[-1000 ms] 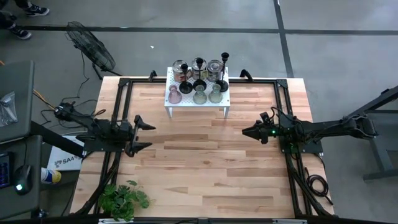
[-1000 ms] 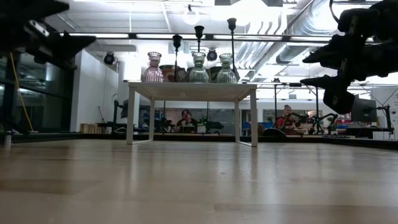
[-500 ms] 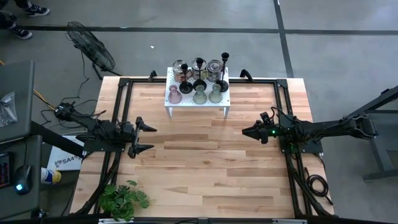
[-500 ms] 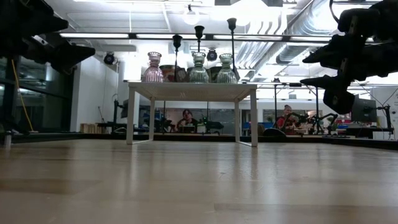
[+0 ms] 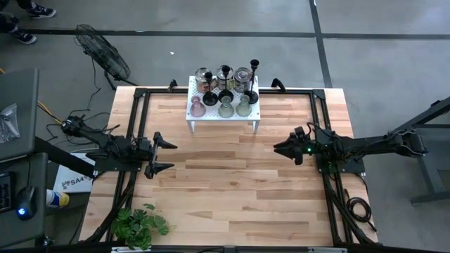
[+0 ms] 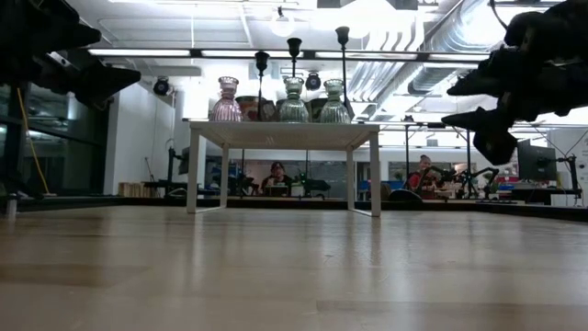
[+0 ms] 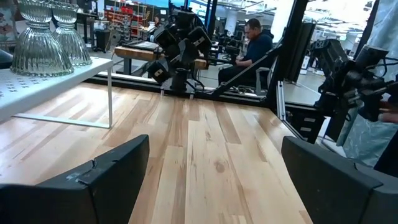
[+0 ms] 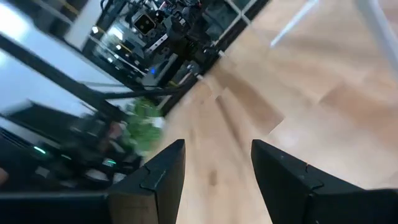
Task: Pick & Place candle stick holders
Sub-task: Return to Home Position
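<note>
The candle stick holders (image 5: 225,91) are gathered on the white perforated stand (image 5: 193,91), which is set at the upper centre of the high view, at the far edge of the wooden table (image 5: 232,197). A pink glass cup (image 5: 197,109) and two greenish glass cups (image 5: 225,108) are lined along the stand's lower edge in that view. Three slim black stemmed sticks (image 5: 209,97) are placed just behind them, and clear round glass holders (image 5: 204,76) are seen in the back row.

The left gripper (image 5: 169,155) is held over the table at centre left, well apart from the stand, with its fingers spread wide and nothing between them. The right gripper (image 5: 276,148) is held at centre right, likewise well apart from the stand, with its fingers parted and nothing gripped. A leafy green plant (image 5: 140,225) is seen at the lower left of the high view.
</note>
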Controlling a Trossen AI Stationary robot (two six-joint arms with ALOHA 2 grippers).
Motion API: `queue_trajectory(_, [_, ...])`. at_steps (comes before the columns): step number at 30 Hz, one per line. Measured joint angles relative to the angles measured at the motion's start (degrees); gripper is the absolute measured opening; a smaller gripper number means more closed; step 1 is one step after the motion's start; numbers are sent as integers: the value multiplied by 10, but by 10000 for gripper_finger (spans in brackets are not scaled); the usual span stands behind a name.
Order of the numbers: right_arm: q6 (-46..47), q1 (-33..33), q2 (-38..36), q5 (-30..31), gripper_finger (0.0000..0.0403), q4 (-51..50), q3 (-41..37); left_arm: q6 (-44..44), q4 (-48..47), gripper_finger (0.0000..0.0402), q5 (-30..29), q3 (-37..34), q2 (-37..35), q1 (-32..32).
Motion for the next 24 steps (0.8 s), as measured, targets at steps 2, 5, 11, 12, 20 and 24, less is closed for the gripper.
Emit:
queue_trajectory(2, [-68, -1, 0, 19, 176, 0, 0, 0, 0, 361, 0, 0, 0, 0])
queue_trajectory(5, [-172, -1, 0, 62, 176, 0, 0, 0, 0, 361, 0, 0, 0, 0])
queue_trajectory(11, [-271, -1, 0, 158, 176, 0, 0, 0, 0, 361, 0, 0, 0, 0])
queue_trajectory(12, [-274, -1, 0, 169, 176, 0, 0, 0, 0, 361, 0, 0, 0, 0])
queue_trajectory(20, [-275, -1, 0, 180, 176, 0, 0, 0, 0, 361, 0, 0, 0, 0])
queue_trajectory(24, [-275, -1, 0, 180, 176, 0, 0, 0, 0, 361, 0, 1, 0, 0])
